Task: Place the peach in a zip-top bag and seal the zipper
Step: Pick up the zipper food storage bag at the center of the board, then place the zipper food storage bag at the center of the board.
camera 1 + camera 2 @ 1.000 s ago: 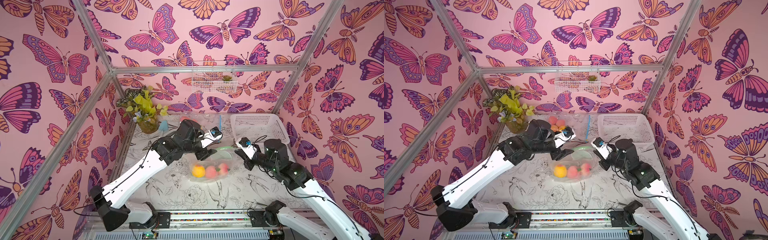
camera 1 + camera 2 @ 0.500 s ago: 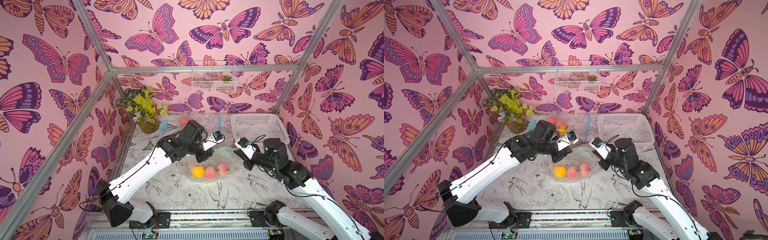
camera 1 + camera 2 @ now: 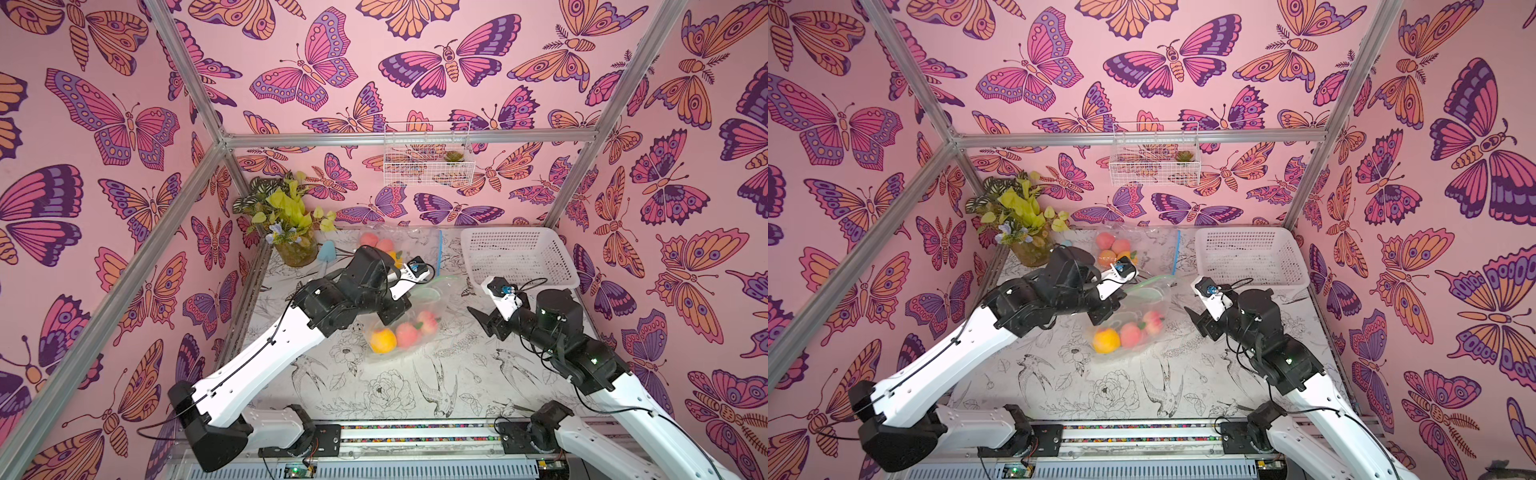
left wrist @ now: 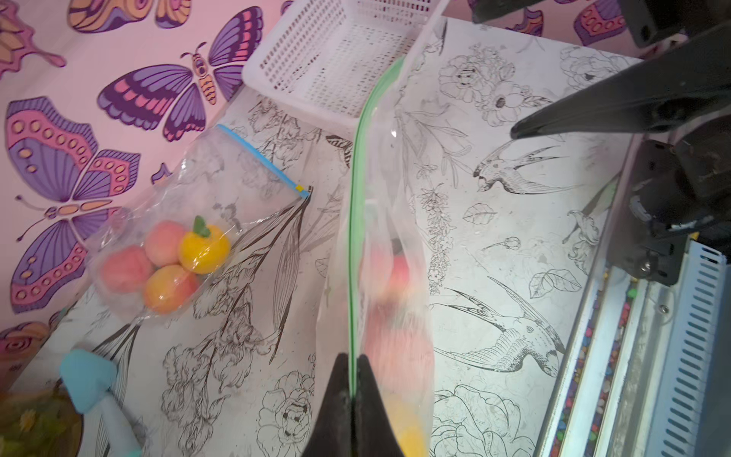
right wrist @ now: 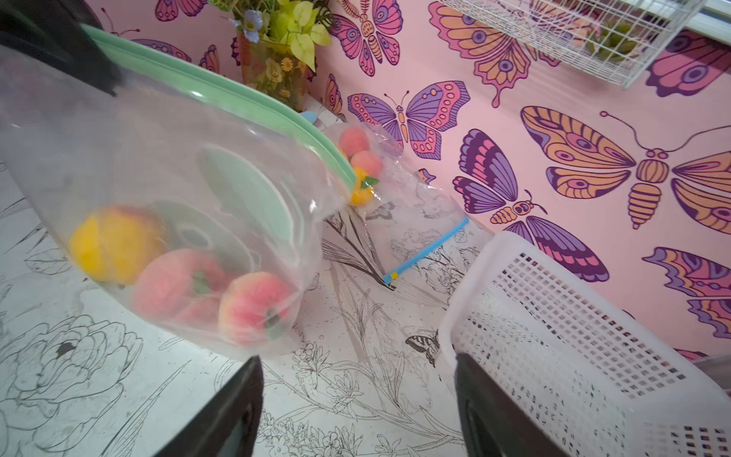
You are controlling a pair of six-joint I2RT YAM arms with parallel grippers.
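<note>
The left gripper (image 4: 352, 374) pinches the green zipper (image 4: 358, 158) of the zip-top bag (image 5: 158, 158), peaches (image 5: 253, 304) inside; the right gripper (image 5: 356, 358) gapes empty beside the white basket (image 5: 573, 336).

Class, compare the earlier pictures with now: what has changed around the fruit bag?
The left claw shut on the bag's green zipper; the right claw opened and hangs clear of the zip-top bag. Fruit inside shifted left with the bag; the blue-zippered bag and white basket stayed put.
</note>
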